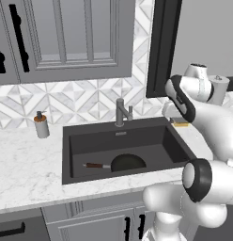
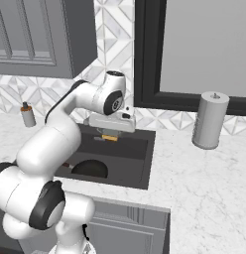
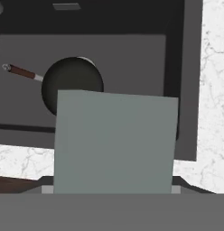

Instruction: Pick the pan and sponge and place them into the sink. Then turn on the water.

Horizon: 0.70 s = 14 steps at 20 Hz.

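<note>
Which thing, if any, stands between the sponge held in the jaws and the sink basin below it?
Nothing visible blocks the drop. The sponge hangs in the gripper above the sink, near its right side. The pan already lies on the basin floor, lower and to the left, apart from the sponge.

pan (image 3: 71, 81) in sink (image 3: 132, 58), sponge (image 3: 114, 142) close

The scene is lit evenly and softly, with no glare seen on the marble surface (image 1: 24, 174). Only faint shading is cast inside the sink (image 1: 132, 141). All views are rendered slightly coarse and soft. In the hand view a flat grey-green block (image 3: 114, 142) is shown without texture.
</note>
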Motion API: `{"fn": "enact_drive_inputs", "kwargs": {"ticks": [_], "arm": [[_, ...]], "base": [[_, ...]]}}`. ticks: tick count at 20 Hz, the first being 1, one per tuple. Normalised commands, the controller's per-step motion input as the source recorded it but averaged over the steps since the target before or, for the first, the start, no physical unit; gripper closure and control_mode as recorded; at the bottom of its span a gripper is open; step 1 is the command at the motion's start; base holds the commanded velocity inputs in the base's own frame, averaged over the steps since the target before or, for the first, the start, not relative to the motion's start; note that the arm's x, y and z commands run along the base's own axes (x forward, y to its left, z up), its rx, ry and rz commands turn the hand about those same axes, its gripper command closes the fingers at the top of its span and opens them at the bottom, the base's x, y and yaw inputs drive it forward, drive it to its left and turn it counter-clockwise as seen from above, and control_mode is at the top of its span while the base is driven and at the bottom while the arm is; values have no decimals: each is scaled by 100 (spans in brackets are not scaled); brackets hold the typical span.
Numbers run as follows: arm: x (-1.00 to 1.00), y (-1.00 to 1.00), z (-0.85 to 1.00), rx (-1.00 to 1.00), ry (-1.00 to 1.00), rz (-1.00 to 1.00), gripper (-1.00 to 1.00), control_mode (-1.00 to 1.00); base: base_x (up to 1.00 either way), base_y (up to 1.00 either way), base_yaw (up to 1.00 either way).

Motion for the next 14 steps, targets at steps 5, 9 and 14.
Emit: {"fn": "enact_drive_inputs", "kwargs": {"ticks": [5, 9, 14], "arm": [[51, 0, -61, 1, 0, 0, 100, -100], [51, -2, -76, 11, 0, 0, 100, -100], [46, -6, -71, 5, 2, 0, 100, -100]], "base": [[0, 0, 0], [0, 0, 0], [0, 0, 0]]}}
